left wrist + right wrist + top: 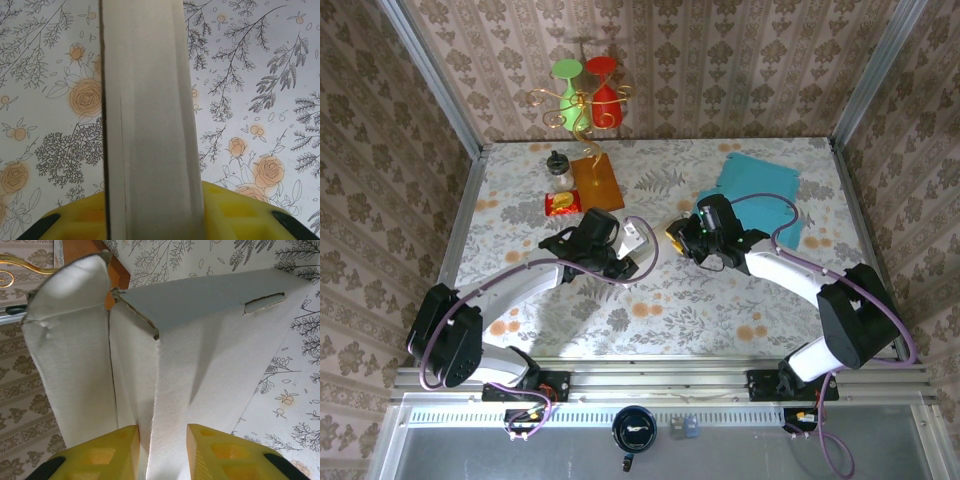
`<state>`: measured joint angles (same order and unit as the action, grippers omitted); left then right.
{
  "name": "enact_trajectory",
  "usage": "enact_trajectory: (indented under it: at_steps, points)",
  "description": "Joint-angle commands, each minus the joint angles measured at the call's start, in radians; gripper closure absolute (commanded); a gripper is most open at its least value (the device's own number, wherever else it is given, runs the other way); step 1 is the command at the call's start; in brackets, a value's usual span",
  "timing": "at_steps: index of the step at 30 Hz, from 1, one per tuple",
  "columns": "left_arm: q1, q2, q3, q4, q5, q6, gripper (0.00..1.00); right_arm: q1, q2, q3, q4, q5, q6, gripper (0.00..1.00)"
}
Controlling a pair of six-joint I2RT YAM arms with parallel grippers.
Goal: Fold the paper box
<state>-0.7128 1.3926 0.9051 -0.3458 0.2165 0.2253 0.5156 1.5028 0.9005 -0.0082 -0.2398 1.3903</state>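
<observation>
The paper box is a small piece of white cardboard held up between my two grippers over the middle of the floral table. My left gripper is shut on it. In the left wrist view one flat panel of the box rises straight up between the yellow fingers. My right gripper meets the box from the right. In the right wrist view folded layers of the box fill the gap between that gripper's yellow fingers. A rounded flap stands at the left.
A flat teal cardboard piece lies at the back right. At the back left are a brown wooden board, a red packet, a small jar and a gold wire stand with a green and a red glass.
</observation>
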Motion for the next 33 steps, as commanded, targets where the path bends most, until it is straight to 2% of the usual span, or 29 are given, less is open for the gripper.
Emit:
enact_trajectory:
  at_steps: [1, 6, 8, 11, 13, 18, 21, 27, 33]
  points:
    - [-0.010, -0.002, 0.029, -0.003, 0.010, 0.022, 0.69, 0.008, 0.006, 0.007, -0.116, 0.016, -0.002, 0.69]
    - [-0.008, -0.007, 0.032, -0.019, 0.047, 0.087, 0.75, -0.017, -0.067, 0.042, -0.178, 0.024, -0.144, 0.61]
    - [-0.005, -0.022, 0.027, -0.028, 0.089, 0.136, 0.75, -0.045, -0.137, 0.069, -0.231, 0.037, -0.278, 0.58]
    - [-0.001, -0.049, 0.017, -0.047, 0.173, 0.223, 0.74, -0.097, -0.252, 0.103, -0.332, 0.050, -0.561, 0.55]
    - [0.006, -0.062, 0.014, -0.067, 0.233, 0.280, 0.73, -0.151, -0.334, 0.086, -0.379, 0.010, -0.735, 0.55]
    - [0.035, -0.052, 0.047, -0.159, 0.328, 0.385, 0.72, -0.309, -0.489, 0.043, -0.508, -0.151, -1.059, 0.54]
    - [0.039, -0.026, 0.084, -0.243, 0.360, 0.458, 0.72, -0.324, -0.518, 0.056, -0.621, -0.183, -1.234, 0.55]
    - [0.042, 0.023, 0.128, -0.321, 0.360, 0.519, 0.72, -0.325, -0.451, 0.070, -0.675, -0.232, -1.342, 0.57]
    - [0.045, 0.061, 0.162, -0.371, 0.364, 0.544, 0.72, -0.297, -0.341, 0.144, -0.720, -0.298, -1.415, 0.52]
